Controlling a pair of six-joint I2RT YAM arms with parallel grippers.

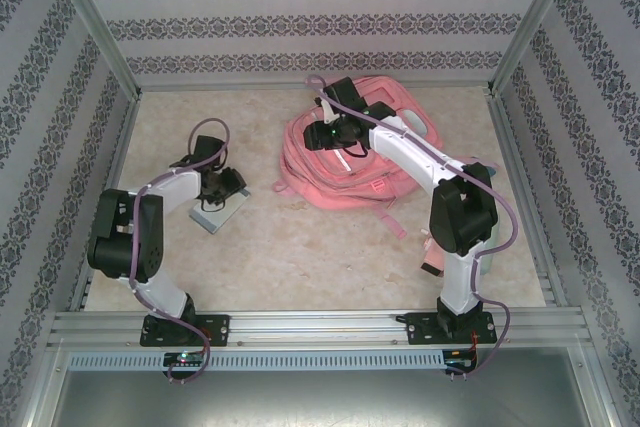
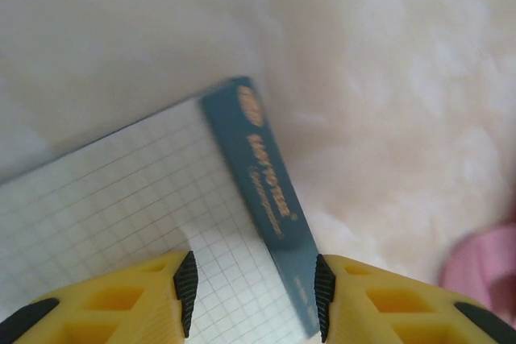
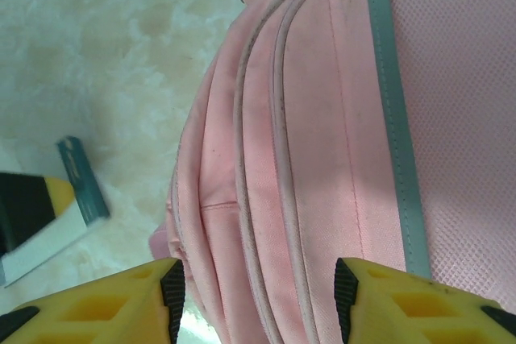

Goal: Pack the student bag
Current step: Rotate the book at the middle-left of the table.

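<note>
Straddling the blue-spined corner of a grid-paper notebook [image 2: 145, 199], the left gripper [image 2: 254, 288] stands wide with nothing pinched yet. To its right, the right gripper [image 3: 254, 300] hangs equally wide over the student bag [image 3: 322, 118], which lies far and right on the table [image 1: 300, 257]. The step in hand looks like fetching the notebook. Next, the left fingers need to close on its edge, and the bag needs an opening.

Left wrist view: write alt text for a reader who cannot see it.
A grid-paper notebook with a blue edge strip bearing orange lettering lies on a pale mottled table, its near corner seen between the open yellow fingers of the left gripper. A blurred bit of the pink student bag shows at the lower right.
</note>
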